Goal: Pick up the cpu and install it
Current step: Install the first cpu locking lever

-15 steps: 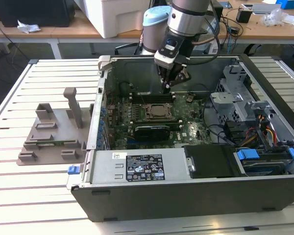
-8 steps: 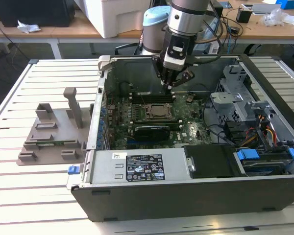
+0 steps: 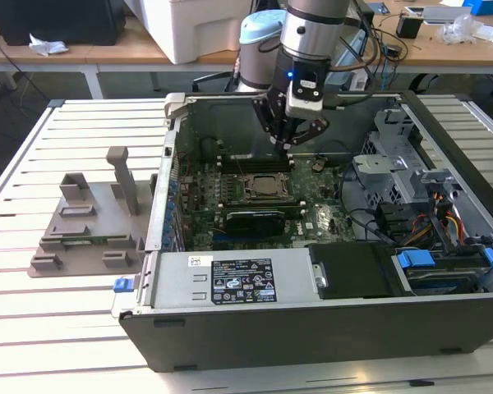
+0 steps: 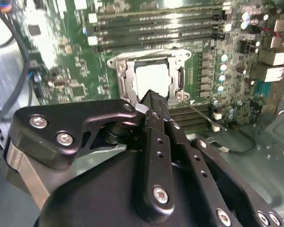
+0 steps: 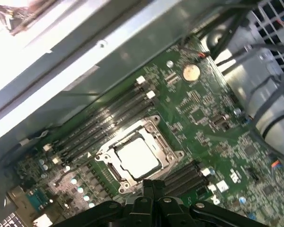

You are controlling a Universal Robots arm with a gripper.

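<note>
One cpu (image 5: 137,157) counted, lying flat inside the socket frame (image 5: 168,151) on the motherboard (image 5: 213,142) of the opened computer case (image 3: 329,328); silvery-white top up, dark rim showing round it in both wrist views. The gripper (image 3: 289,146) hangs above the board, just off the socket's far side in the exterior view, with nothing between its fingers (image 5: 151,187), which look pressed together at the tips and empty. Judgement: chip is light, thin and rigid; smooth metal lid likely slippery; underside contacts and socket pins fragile, so any tilt or scrape would be costly. Best purchase would be on two opposite edges of the lid, held level, never on the faces. One socket, one arm, one gripper. One grey tray (image 3: 90,222) with upright posts stands on the slatted table (image 3: 33,328), beside the case at the exterior view's left.
</note>
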